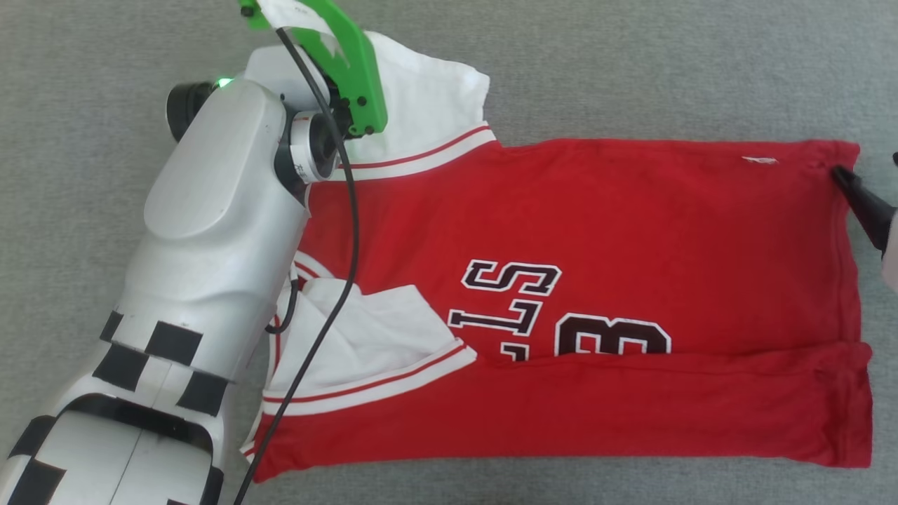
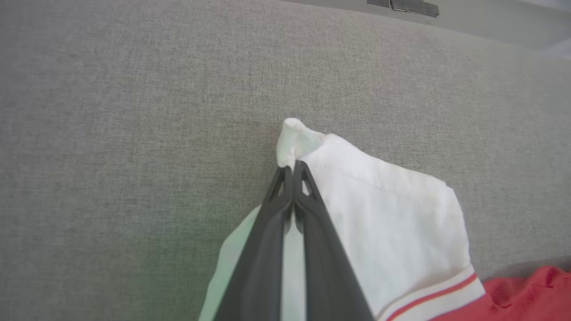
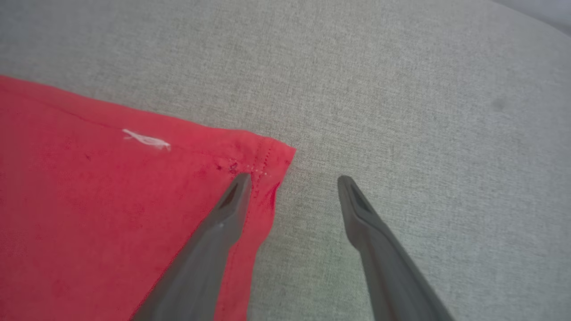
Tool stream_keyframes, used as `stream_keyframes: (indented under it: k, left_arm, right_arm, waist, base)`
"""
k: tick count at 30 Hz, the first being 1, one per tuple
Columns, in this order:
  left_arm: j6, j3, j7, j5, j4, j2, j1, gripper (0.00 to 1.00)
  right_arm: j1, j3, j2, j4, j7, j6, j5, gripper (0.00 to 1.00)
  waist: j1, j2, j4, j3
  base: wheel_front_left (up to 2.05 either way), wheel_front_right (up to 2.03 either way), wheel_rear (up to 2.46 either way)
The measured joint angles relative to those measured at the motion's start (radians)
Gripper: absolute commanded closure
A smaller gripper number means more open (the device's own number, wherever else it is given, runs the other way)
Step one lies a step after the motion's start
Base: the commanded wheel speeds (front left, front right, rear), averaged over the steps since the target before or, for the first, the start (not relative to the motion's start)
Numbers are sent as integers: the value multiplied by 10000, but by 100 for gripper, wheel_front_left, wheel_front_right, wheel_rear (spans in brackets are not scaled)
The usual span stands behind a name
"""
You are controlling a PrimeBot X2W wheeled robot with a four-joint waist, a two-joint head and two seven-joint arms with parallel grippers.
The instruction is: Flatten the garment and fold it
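Currently, left gripper [image 2: 293,171] pinched shut on garment [image 1: 631,231] white sleeve tip, right gripper [image 3: 294,179] spread wide at red hem corner, maybe touching

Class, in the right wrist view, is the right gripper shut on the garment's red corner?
No: the right gripper stands open, one finger over the garment corner, the other over the grey surface.

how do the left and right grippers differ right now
The left gripper is shut, pinching the white sleeve of the jersey; the right gripper is open, holding nothing.
The left is at a sleeve tip; the right is at the red hem corner, one finger over cloth, the other over grey surface.
Both have dark fingers at the same jersey.
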Motion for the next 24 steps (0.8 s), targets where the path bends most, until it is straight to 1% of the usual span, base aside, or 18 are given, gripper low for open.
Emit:
stream_keyframes:
  k: [3, 7, 11, 12, 13, 18, 24]
  left_arm:
    - [-13, -8, -27, -6, -493, 12, 55, 100]
    - [-12, -35, -21, -73, -1154, 13, 244, 100]
    - [4, -104, 29, -73, -1678, 42, 419, 100]
    - [4, -94, 27, -77, -1787, 44, 458, 100]
    - [8, -96, 27, -77, -1906, 59, 493, 100]
    - [6, -42, -21, -169, -2328, 140, 684, 100]
    - [-94, 186, -194, -531, -2842, 341, 1133, 100]
  right_arm:
    - [-430, 372, -111, 88, 1072, 0, -242, 0]
    - [-915, 842, -251, 357, 1942, 0, -591, 0]
    - [-1167, 1260, -454, 560, 2652, 0, -564, 0]
    - [-1216, 1302, -502, 568, 2811, 0, -514, 27]
    - [-1268, 1333, -546, 566, 2955, 0, -435, 100]
    - [-1325, 1352, -573, 558, 3074, 2, -155, 100]
    - [-1267, 1277, -451, 658, 2391, 2, -136, 100]
  waist:
    - [0, 0, 144, -66]
    - [0, 0, 340, -59]
    - [0, 0, 482, 39]
    - [0, 0, 502, 59]
    - [0, 0, 523, 79]
    - [0, 0, 555, -9]
    - [0, 0, 461, -464]
  base:
    - [0, 0, 0]
    - [0, 0, 0]
    - [0, 0, 0]
    - [0, 0, 0]
    - [0, 0, 0]
    - [0, 0, 0]
    - [0, 0, 0]
